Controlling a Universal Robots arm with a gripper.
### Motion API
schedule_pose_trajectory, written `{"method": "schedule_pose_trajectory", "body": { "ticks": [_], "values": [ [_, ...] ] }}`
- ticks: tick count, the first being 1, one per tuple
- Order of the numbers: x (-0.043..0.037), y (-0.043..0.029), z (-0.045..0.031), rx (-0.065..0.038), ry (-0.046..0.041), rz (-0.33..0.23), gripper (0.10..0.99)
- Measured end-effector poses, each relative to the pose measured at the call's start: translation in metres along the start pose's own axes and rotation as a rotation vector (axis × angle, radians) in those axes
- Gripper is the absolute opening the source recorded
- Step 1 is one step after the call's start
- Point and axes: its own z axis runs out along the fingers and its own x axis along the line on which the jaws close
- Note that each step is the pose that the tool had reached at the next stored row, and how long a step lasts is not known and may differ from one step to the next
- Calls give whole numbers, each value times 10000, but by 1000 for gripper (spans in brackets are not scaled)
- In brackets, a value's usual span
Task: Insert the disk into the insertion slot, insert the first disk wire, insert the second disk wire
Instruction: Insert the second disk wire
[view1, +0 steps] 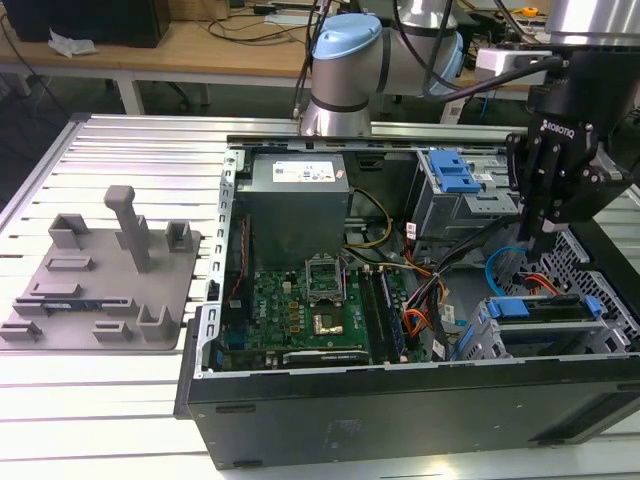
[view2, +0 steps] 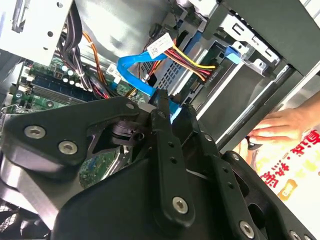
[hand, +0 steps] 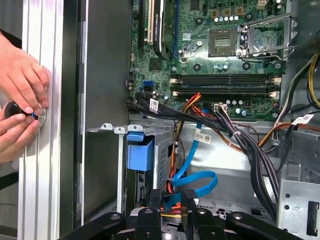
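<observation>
— Starting at the counter's (view1: 130, 140) edge on the exterior view's left: what is that grey thing?

— A moulded holder tray (view1: 100, 275), with one long dark part in its holders. I judge it a parking place for parts.

— And next to it?

— The open computer case (view1: 300, 420), lying on its side so the inside faces up and can be reached. It holds the grey power supply (view1: 295, 195) at the back and the green board (view1: 310, 310) in front of it.

— Where is the disk?

— The disk (view1: 540, 308) sits inside the insertion slot (view1: 478, 338), in the case's near corner on the exterior view's right; its blue frame edge shows along the top. That step looks done.

— The tool?

— The tool (view1: 538, 245) hangs just above that slot. In the second wrist view its fingers (view2: 165, 130) are part open, at the end of the blue wire (view2: 135, 75), which loops back toward the board. I judge it about to be gripped there so the plug can be aimed at the disk.

— Anyone nearby?

— A person's hands (hand: 20, 95) in the first wrist view, on the counter beside the case, holding a small black knob.
</observation>
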Motion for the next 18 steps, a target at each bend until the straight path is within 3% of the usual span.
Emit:
{"method": "schedule_pose_trajectory", "body": {
  "ticks": [11,12,13,14,16,18],
  "values": [
    [-21,-9,66,22,319,-103,302],
    [-23,-9,73,35,344,-145,220],
    [-24,-9,77,45,363,-180,220],
    [-26,-9,81,55,380,-210,161],
    [-28,-9,89,77,446,-292,161],
    [-28,-9,89,83,451,-307,161]
  ]
}}
